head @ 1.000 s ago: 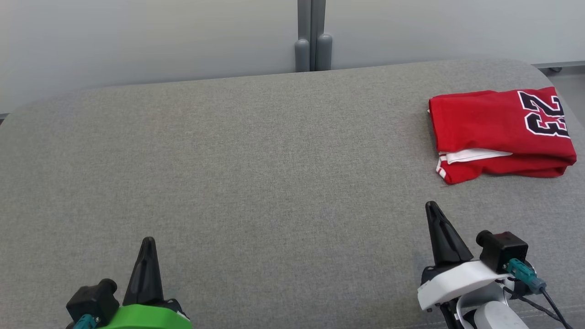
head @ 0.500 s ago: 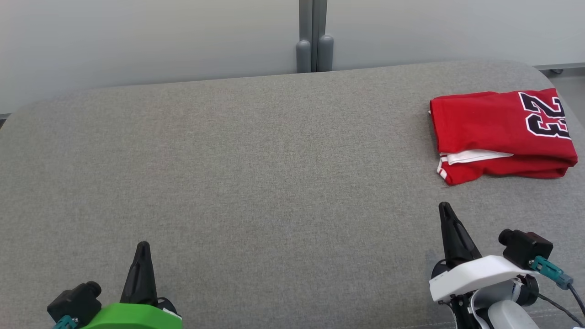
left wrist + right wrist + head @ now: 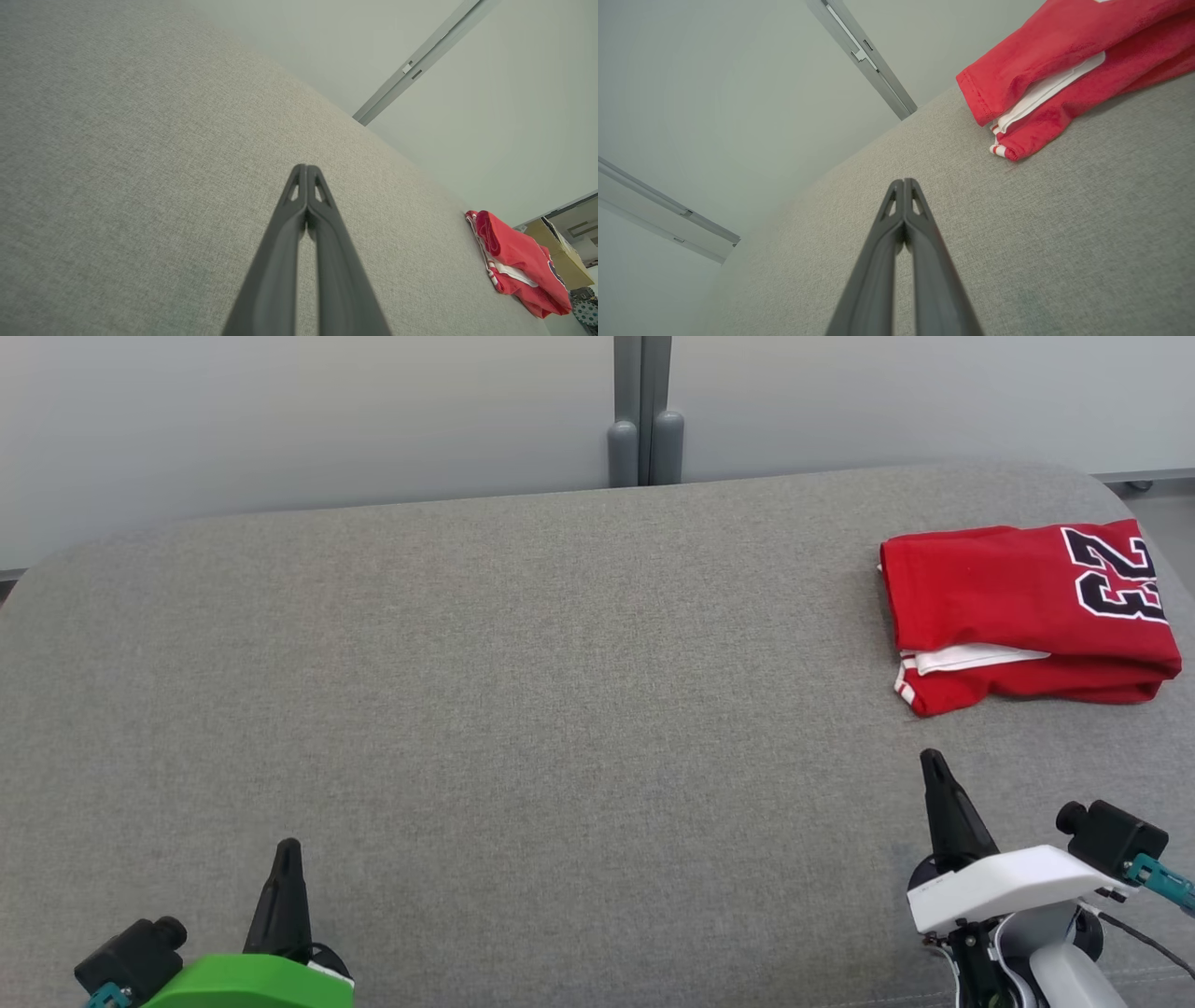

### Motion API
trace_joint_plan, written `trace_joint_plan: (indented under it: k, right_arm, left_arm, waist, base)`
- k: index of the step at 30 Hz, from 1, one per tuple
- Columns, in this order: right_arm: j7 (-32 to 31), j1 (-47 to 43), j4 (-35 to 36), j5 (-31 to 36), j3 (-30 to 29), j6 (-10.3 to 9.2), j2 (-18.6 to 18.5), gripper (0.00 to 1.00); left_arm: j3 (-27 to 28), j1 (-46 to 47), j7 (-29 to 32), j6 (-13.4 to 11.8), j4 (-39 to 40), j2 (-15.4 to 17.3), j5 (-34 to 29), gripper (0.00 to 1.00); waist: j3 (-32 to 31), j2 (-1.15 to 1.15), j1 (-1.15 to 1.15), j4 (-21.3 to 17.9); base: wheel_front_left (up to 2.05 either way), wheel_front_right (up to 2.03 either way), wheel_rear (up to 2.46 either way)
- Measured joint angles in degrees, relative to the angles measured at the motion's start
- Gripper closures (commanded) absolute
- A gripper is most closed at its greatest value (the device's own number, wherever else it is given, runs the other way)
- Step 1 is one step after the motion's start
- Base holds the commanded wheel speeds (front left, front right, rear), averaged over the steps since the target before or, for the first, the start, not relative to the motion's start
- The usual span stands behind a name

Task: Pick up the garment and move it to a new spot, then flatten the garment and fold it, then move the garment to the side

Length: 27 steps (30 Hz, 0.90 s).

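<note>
left gripper [image 3: 288,847]: low at the near left, green-backed, with its two long dark fingers pressed together tip to tip. It holds nothing and sits over bare fabric.
grey woven-fabric padded top [image 3: 560,663]: a wide surface with rounded far corners.
grey upright post [image 3: 644,420]: stands at the middle behind the far edge, between pale wall panels [image 3: 280,411].
right gripper [image 3: 931,758]: at the near right, white-backed, with its fingers pressed together, pinching nothing.
red folded jersey [image 3: 1018,597]: has white trim and a black number. It lies flat at the far right of the padded top, near its right edge, beyond the right gripper and apart from it.
</note>
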State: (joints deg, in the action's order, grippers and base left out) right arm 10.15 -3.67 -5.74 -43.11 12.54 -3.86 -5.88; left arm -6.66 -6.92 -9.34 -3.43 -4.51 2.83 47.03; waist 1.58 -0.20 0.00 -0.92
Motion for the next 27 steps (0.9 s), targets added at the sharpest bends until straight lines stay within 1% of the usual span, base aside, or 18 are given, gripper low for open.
trace_joint_plan:
  k: [1, 4, 17, 27]
  right_arm:
    - [-0.12, 0.04, -0.13, -0.69, -0.26, 0.34, -0.01, 1.0]
    - [-0.7, 0.36, -0.34, -3.13, -0.92, 0.45, -0.04, 1.0]
    - [-2.74, 1.03, -1.68, -12.92, -3.27, 2.33, -0.23, 1.0]
    - [-4.45, 2.07, -2.81, -20.36, -5.17, 3.41, -0.4, 1.0]
  left_arm:
    - [0.19, 0.08, 0.31, 0.35, -0.16, 0.03, 0.78, 1.0]
    - [0.64, 0.63, 0.82, 0.48, -0.45, 0.11, 2.89, 1.0]
    - [1.41, 2.16, 2.82, 2.16, -2.16, 0.42, 11.6, 1.0]
    - [2.55, 3.21, 4.46, 3.53, -3.33, 0.89, 18.24, 1.0]
  waist:
    - [-0.02, 0.0, 0.0, 0.01]
    - [-0.07, 0.0, 0.0, 0.05]
    - [-0.3, 0.0, 0.0, 0.22]
    - [-0.49, 0.0, 0.0, 0.35]
  base:
    - [0.0, 0.0, 0.0]
    - [0.0, 0.0, 0.0]
    - [0.0, 0.0, 0.0]
    - [0.0, 0.0, 0.0]
